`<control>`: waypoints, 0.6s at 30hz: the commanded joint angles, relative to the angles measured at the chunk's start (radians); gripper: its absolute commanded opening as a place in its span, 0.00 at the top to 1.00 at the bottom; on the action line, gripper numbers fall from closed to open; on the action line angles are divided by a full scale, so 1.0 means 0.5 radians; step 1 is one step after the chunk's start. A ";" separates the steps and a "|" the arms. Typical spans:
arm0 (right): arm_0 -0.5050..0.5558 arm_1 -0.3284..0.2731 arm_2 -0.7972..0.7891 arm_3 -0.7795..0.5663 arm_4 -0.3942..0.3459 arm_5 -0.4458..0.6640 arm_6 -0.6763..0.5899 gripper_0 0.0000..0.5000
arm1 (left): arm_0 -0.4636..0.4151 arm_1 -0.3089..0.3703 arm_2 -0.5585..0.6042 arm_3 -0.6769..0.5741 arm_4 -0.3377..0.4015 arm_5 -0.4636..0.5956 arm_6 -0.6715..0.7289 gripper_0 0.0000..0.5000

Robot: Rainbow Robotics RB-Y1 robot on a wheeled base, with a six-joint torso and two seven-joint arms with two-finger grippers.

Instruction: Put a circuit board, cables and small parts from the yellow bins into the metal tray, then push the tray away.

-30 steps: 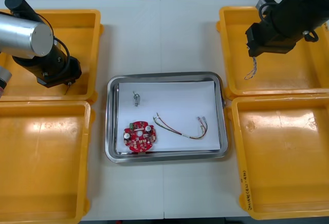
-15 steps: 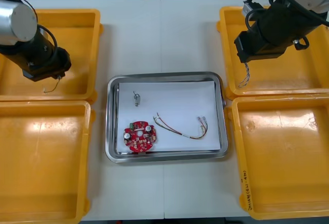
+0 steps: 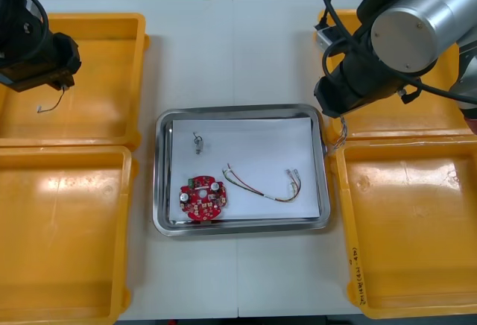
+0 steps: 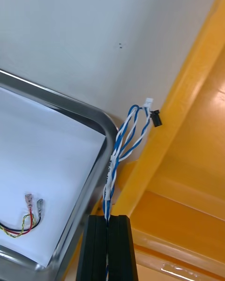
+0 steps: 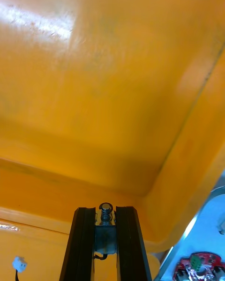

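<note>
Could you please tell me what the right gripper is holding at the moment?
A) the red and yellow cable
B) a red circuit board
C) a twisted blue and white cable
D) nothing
C: the right gripper, between the metal tray and a right-hand yellow bin, is shut on the twisted blue and white cable; the left gripper, over a left-hand yellow bin, grips a small metal part.

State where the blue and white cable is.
Right wrist view: the cable hangs from the right gripper, between the metal tray's rim and a yellow bin.
</note>
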 commanded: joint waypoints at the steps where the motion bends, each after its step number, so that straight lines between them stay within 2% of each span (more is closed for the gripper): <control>1: -0.005 0.060 0.079 -0.117 0.084 -0.027 0.168 1.00 | -0.169 -0.010 -0.005 -0.065 0.045 0.020 0.073 1.00; 8: -0.005 0.137 0.230 -0.203 0.228 -0.055 0.380 1.00 | -0.234 -0.013 -0.159 -0.061 0.143 0.020 0.217 1.00; 13: -0.005 0.158 0.395 -0.230 0.341 -0.159 0.613 1.00 | -0.320 -0.013 -0.340 -0.065 0.250 0.020 0.392 1.00; 18: -0.005 0.170 0.515 -0.246 0.436 -0.270 0.794 1.00 | -0.384 -0.044 -0.459 -0.065 0.284 0.020 0.499 1.00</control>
